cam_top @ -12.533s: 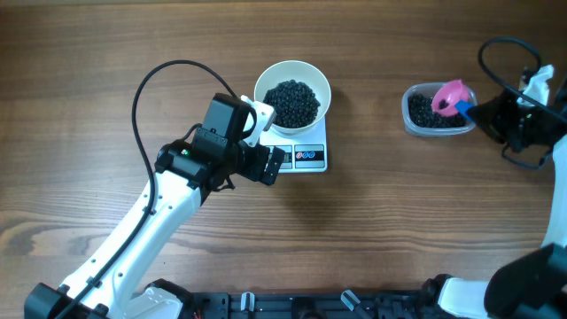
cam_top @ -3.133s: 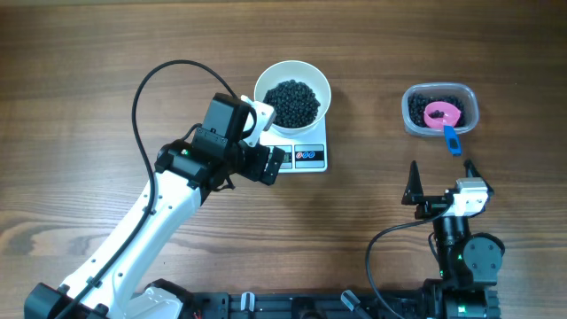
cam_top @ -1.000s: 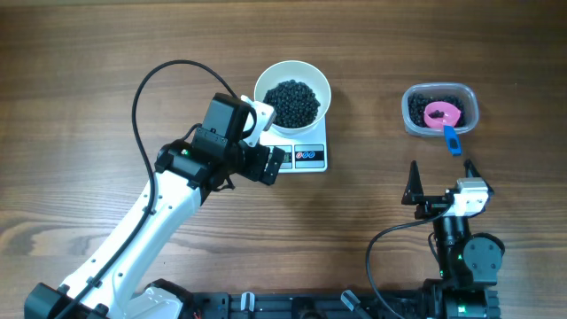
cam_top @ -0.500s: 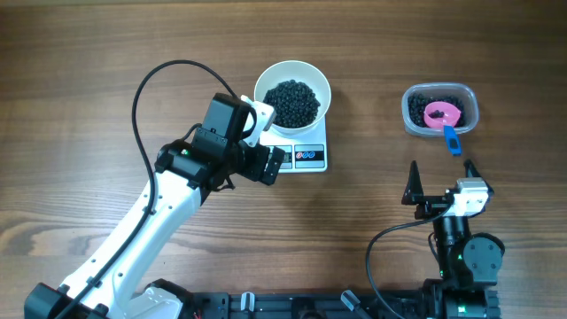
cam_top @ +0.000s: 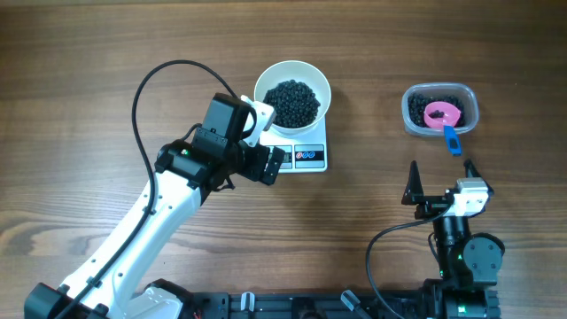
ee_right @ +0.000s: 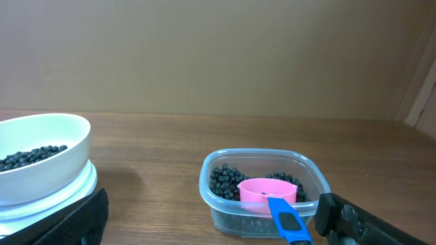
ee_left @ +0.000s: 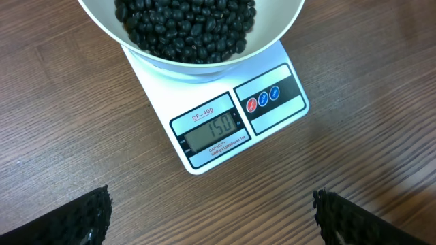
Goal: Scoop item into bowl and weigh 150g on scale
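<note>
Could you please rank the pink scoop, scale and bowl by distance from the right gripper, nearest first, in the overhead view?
From the right gripper:
1. Pink scoop, in the tub just ahead.
2. Scale, off to its left.
3. Bowl, on the scale's far end.

1. Overhead view: illumination is bright and even. The left arm (cam_top: pixel 151 221) casts a faint, soft-edged shadow on the wooden table (cam_top: pixel 89 71).
2. Left wrist view: focus is sharp. The scale display (ee_left: pixel 212 131) reads clearly, and the bowl (ee_left: pixel 276 30) appears bright white.
3. Right wrist view: definition is slightly softer. The clear tub (ee_right: pixel 225 212) wall carries small highlights.
</note>
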Motion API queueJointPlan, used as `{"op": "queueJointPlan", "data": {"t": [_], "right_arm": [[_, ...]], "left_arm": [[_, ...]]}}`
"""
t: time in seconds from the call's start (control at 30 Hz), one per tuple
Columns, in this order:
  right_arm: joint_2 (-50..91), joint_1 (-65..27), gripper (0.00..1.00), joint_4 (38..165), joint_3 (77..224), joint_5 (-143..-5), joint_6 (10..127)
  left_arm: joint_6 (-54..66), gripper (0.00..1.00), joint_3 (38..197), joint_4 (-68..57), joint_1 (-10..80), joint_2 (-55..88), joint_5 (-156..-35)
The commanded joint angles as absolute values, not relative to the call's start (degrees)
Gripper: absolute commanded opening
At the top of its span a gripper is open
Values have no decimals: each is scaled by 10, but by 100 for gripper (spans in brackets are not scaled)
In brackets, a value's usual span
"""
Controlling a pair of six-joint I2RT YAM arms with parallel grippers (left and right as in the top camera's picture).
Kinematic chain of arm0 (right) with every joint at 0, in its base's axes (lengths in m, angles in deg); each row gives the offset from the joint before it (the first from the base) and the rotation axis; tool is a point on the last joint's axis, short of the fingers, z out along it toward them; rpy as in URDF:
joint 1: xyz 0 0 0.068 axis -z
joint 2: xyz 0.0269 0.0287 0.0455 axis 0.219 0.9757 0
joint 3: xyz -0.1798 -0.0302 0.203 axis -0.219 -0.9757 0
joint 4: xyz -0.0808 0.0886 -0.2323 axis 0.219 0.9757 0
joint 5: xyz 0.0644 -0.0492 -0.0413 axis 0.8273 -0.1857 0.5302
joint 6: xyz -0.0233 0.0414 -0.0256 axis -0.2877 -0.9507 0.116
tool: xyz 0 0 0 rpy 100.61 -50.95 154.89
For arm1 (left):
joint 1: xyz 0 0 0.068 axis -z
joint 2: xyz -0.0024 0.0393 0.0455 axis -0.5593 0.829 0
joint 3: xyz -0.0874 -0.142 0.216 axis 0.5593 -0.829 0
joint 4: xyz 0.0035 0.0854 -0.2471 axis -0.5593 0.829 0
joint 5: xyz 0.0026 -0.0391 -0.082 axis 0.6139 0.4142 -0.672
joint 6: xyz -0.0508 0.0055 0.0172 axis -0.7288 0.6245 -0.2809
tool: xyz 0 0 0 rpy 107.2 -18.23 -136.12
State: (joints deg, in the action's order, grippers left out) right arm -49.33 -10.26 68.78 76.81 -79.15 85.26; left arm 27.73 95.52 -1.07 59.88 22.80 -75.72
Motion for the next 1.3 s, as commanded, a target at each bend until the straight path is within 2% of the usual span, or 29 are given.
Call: {"op": "queueJointPlan", "data": {"t": [0.0,0.43,1.0,1.27], "right_arm": [[-500,-106,100,687,767,-787,846],[-500,-106,100,687,767,-787,846],[-500,-106,100,687,767,-787,846],[-500,-106,100,687,767,-787,846]], "left_arm": [[282,100,964,-12,596,223,-764],[282,100,964,-21,596,210,-764],[279,100,961,96,596,-1,-689],[279,100,878,7,547,-109,-731]]}}
